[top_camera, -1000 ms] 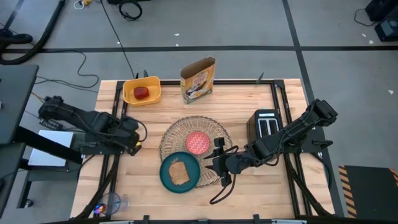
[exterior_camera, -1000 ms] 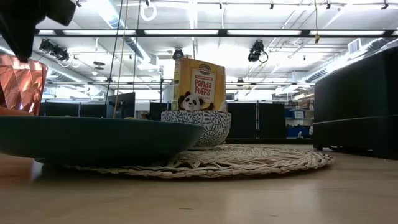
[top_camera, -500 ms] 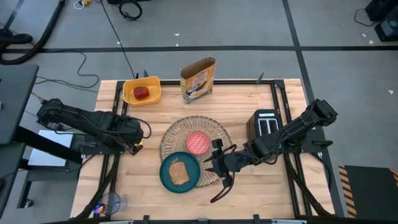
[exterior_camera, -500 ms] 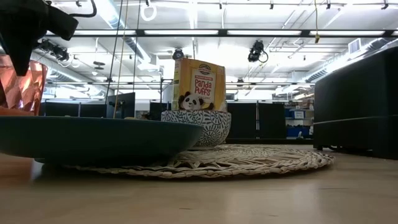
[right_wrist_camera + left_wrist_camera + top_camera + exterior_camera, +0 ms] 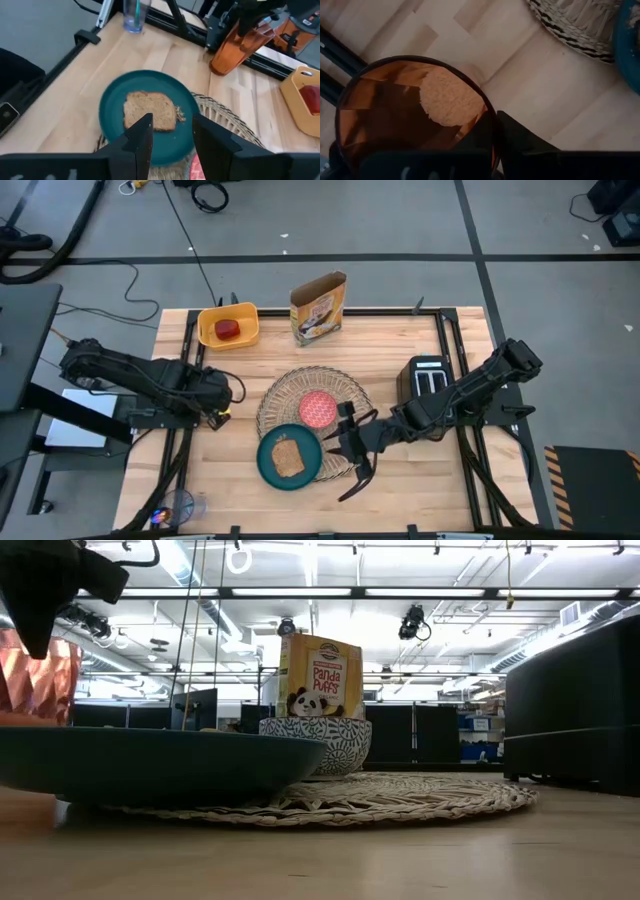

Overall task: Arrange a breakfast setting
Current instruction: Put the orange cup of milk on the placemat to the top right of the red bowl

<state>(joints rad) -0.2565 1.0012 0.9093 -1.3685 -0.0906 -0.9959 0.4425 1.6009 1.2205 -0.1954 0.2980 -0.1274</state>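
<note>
The translucent orange cup (image 5: 240,42) stands left of the woven placemat (image 5: 285,392), and my left gripper (image 5: 492,127) is shut on it from above. On the placemat sit the red bowl and, over its near edge, the teal plate (image 5: 268,465) with toast (image 5: 289,458). My right gripper (image 5: 172,132) is open, with its fingers above the plate's right rim. The red block (image 5: 229,330) lies in the yellow bin (image 5: 212,315) at the far left. My left gripper has the cup's rim (image 5: 489,112) between its fingers, one finger inside the cup and one outside. The fingers come from above, pointing down. The cup's base looks to be on the table (image 5: 220,67). My right gripper: its fingers do not touch the plate.
A cereal box (image 5: 318,307) stands at the far edge and a black toaster (image 5: 428,378) at the right. A clear cup (image 5: 134,12) sits at the near left corner. Bare wood lies near the front edge and right of the plate.
My left gripper has shifted a little over the orange cup, which stays where it was. My right gripper has kept its place by the plate.
</note>
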